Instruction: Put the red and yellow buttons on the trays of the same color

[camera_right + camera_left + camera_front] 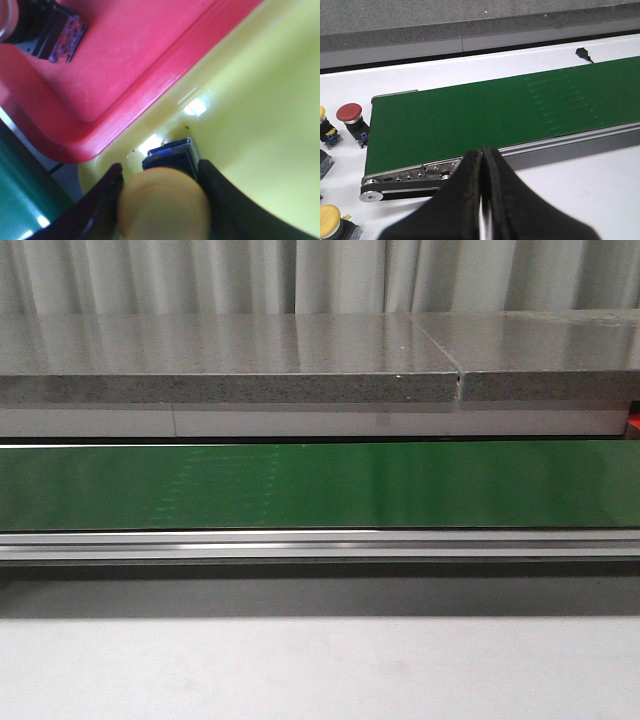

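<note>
Yellow button sits between the right tool's two dark fingers, cap toward the camera and blurred, its dark blue-edged base behind it. The fingers flank the cap closely on both sides, so the right tool is holding it. It is inside the yellow tray, near a corner; whether the base touches the tray floor is hard to tell. The red tray lies right beside the yellow tray, rims touching. A dark button body rests in the red tray, cut off by the frame edge (cap partly visible, reddish-pink). A green strip shows past the red tray's corner.

Left wrist view: left tool has its fingers pressed together, nothing between them, hanging over the white surface just beside the green conveyor belt. Past the belt's end stand a red button and yellow buttons, the latter partly cut off at the frame edge. A small black plug lies beyond the belt's far edge.

Front view shows the belt, its metal rail, a grey slab and a curtain behind, and something red cut off at the right edge; no arms, whole trays or whole buttons in it.
</note>
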Controlling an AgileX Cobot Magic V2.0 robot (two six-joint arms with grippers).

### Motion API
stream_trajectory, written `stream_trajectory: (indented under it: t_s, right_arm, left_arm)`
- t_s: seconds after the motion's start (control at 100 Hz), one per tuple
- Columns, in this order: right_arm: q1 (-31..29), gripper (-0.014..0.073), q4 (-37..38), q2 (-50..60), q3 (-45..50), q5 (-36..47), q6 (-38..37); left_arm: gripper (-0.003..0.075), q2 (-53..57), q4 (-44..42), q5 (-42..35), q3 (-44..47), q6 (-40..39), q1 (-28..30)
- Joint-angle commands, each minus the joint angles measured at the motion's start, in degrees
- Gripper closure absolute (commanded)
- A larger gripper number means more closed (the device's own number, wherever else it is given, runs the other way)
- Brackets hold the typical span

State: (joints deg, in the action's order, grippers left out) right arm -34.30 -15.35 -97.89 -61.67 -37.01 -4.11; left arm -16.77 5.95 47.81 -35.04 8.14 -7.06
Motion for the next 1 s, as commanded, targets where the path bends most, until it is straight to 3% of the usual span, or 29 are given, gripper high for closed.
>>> stream_trajectory:
  t_s: [0.0,0.13,0.2,0.64,0.78,0.99]
  right_arm:
    - [-0.2,0.0369,-1.0,2.4,-1.2,1.9,0.7]
    - [-0.2,0.0154,-2.0,2.4,-1.2,1.9,0.7]
    - [-0.2,0.0079,-2.1,2.5,-1.2,1.9,0.7]
    - [1.1,0.0078,2.3,12.4,-1.2,1.6,1.6]
    - [5.1,0.0212,4.5,17.6,-1.2,0.6,1.6]
    - [14.8,0.0592,8.8,25.6,-1.2,-0.6,1.6]
  left_arm:
    - [0.0741,-0.5,0.6,-4.0,-1.4,0.0,-0.4]
    - [0.0741,-0.5,0.6,-4.0,-1.4,0.0,-0.4]
    - [0.0741,-0.5,0.6,-4.0,-1.4,0.0,-0.4]
    - [0.0741,-0.5,0.6,-4.0,-1.4,0.0,-0.4]
    - [0.0741,-0.5,0.6,-4.0,-1.4,0.0,-0.4]
    - [0.0741,-0.5,0.6,-4.0,-1.4,0.0,-0.4]
